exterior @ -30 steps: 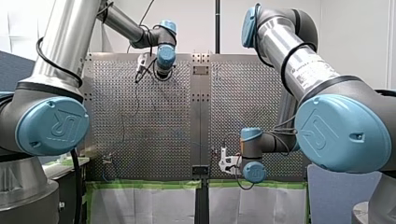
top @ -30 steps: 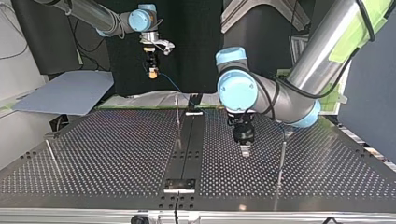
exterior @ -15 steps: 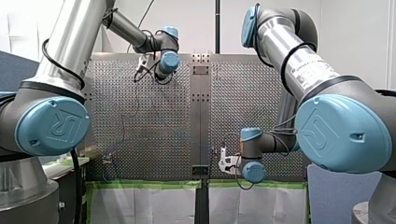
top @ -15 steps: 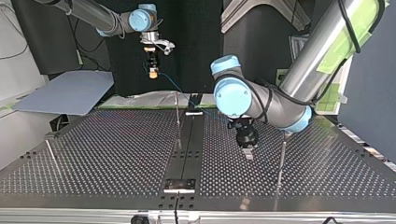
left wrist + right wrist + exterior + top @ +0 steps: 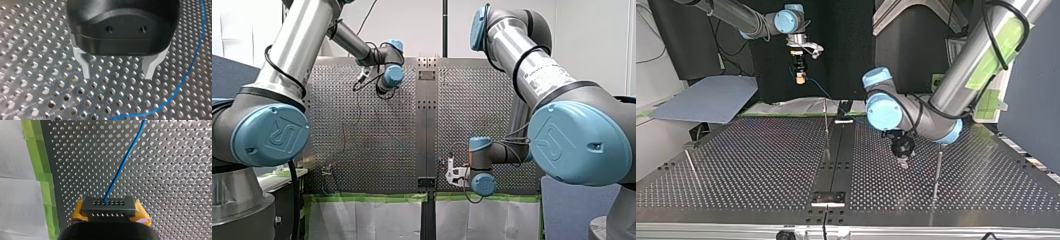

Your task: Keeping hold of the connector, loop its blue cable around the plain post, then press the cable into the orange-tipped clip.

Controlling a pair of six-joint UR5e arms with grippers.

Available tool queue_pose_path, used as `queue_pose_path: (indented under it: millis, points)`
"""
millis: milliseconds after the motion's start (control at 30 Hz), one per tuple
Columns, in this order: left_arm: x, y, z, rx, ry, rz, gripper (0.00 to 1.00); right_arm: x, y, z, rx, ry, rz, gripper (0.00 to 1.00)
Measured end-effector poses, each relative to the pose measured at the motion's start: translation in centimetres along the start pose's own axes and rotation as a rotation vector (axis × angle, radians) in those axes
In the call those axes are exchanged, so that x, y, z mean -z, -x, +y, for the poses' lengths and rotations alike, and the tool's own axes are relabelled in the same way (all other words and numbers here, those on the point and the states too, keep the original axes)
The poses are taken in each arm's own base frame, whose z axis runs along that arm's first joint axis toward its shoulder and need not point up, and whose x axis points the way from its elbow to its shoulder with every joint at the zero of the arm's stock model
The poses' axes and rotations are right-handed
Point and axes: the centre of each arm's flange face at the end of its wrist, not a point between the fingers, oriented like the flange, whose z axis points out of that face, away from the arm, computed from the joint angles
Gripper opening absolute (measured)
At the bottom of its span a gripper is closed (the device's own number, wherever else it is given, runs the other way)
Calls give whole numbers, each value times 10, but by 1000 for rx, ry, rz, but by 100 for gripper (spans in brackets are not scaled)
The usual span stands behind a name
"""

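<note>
My right gripper (image 5: 109, 212) has not moved over the last second. Its yellow pads (image 5: 78, 213) pinch the dark grey rectangular connector (image 5: 109, 206) from both sides, high over the far edge of the perforated metal table (image 5: 761, 165). The thin blue cable (image 5: 122, 167) leaves the connector's face and runs down across the table.

My left gripper (image 5: 117, 75) has changed. In the top view its wrist has swung and tilted, and the gripper (image 5: 904, 161) has drifted a little toward the thin metal post (image 5: 937, 170) at that view's right. It hangs low over the table, its pale metal fingers (image 5: 86, 71) spread with only bare holes between them. The cable (image 5: 186, 75) curves past beside it, not touching.

I cannot tell which post is the plain one.
</note>
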Motion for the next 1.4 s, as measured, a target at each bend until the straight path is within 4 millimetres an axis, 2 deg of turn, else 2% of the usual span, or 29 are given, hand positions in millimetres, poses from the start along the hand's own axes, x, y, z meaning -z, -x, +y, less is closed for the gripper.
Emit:
queue_pose_path:
  millis: [433,700,1033,1400]
  points:
    - [-11,-5,6,-28,12,11,100,0,0,0,1,0,-3,0]
    - [-20,-34,-22,-42,-34,66,100,1,1,0,2,0,-8,0]
    - [-34,-57,-28,-35,-13,115,100,1,1,-1,3,-1,-10,0]
    - [-41,-95,-70,-59,-79,161,100,1,1,-1,3,-1,-8,0]
